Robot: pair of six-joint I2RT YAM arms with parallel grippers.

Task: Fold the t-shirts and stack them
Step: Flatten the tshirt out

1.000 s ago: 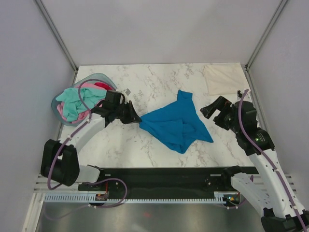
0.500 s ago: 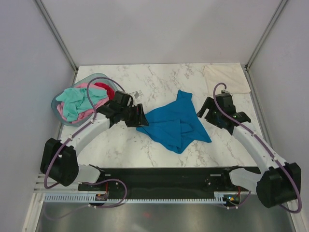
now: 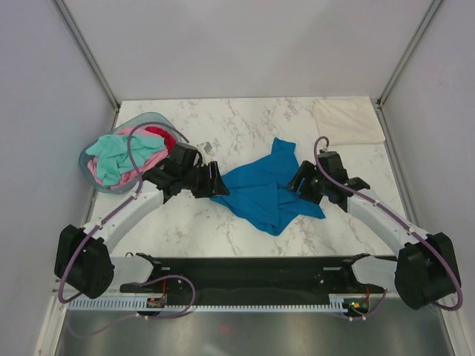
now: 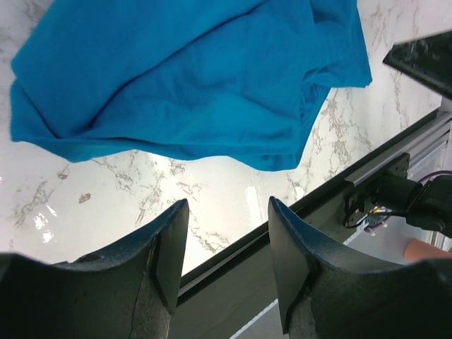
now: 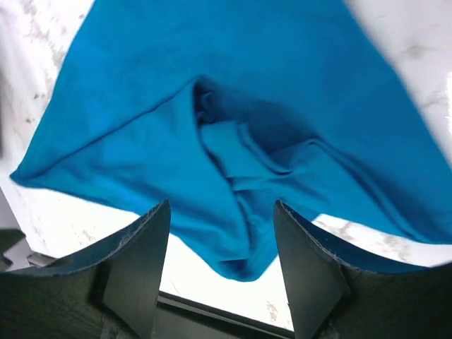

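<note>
A bright blue t-shirt [image 3: 267,194] lies crumpled in the middle of the marble table, with loose folds and a bunched sleeve. My left gripper [image 3: 215,181] sits at its left edge; in the left wrist view [image 4: 227,240] the jaws stand open and empty, with the blue shirt [image 4: 183,78] just beyond the fingertips. My right gripper [image 3: 299,182] hovers at the shirt's right side, open [image 5: 222,244], with the blue cloth [image 5: 233,127] below and ahead of it and nothing gripped. A folded cream t-shirt [image 3: 347,122] lies at the back right corner.
A pale blue-grey basket [image 3: 152,117] stands at the left, holding a mint green shirt [image 3: 111,156], a pink one [image 3: 145,146] and a red one [image 3: 157,133]. The table's front rail [image 4: 332,191] runs close below the blue shirt. Grey walls enclose the table.
My left gripper has opened and edged right along the shirt's left edge. The right arm swung in from the right to the shirt's right side, its jaws narrowing a little.
</note>
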